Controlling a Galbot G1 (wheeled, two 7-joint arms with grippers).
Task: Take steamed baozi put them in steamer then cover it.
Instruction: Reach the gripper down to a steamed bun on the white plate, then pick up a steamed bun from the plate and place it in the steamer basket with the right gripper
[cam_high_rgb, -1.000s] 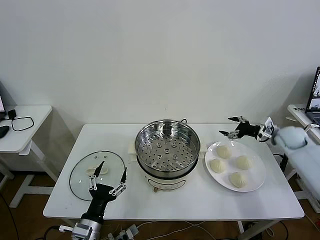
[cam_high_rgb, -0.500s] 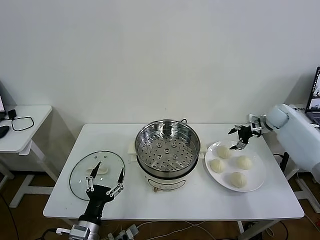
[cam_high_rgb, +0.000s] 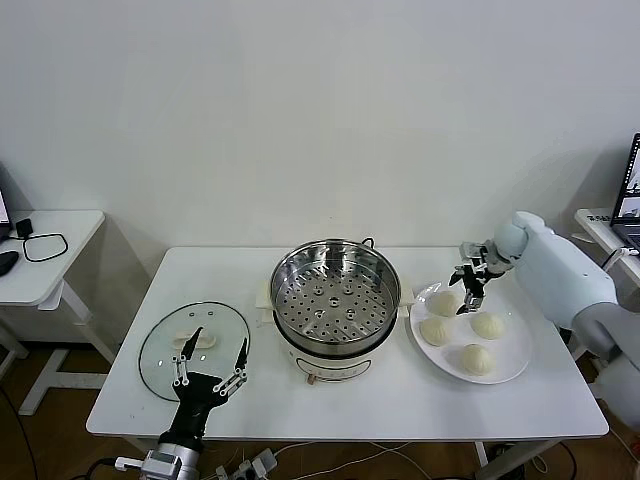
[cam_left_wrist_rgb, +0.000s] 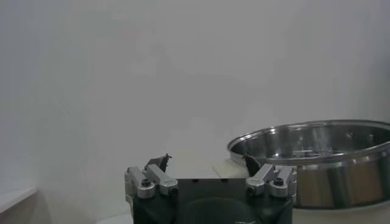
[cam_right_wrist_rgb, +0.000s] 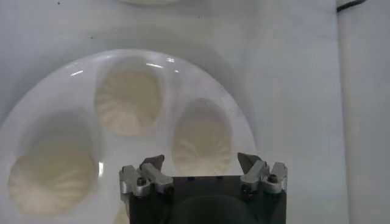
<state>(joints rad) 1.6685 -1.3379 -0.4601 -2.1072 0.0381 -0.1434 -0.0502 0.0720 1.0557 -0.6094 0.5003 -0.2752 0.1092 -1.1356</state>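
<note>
Four cream-white baozi lie on a white plate at the table's right: two at the far side and two nearer. My right gripper is open and empty, pointing down just above the plate's far side. In the right wrist view its jaws stand either side of one baozi below. The steel steamer stands uncovered and empty at the centre. The glass cover lies flat at the left. My left gripper is open and empty at the front left.
The steamer's rim shows beyond the left gripper in the left wrist view. Two more baozi lie on the plate in the right wrist view. A side table stands left; a wall is behind.
My right gripper has come down from above the table's far right part, turned downward and come over the plate's far baozi. My left gripper has barely moved.
</note>
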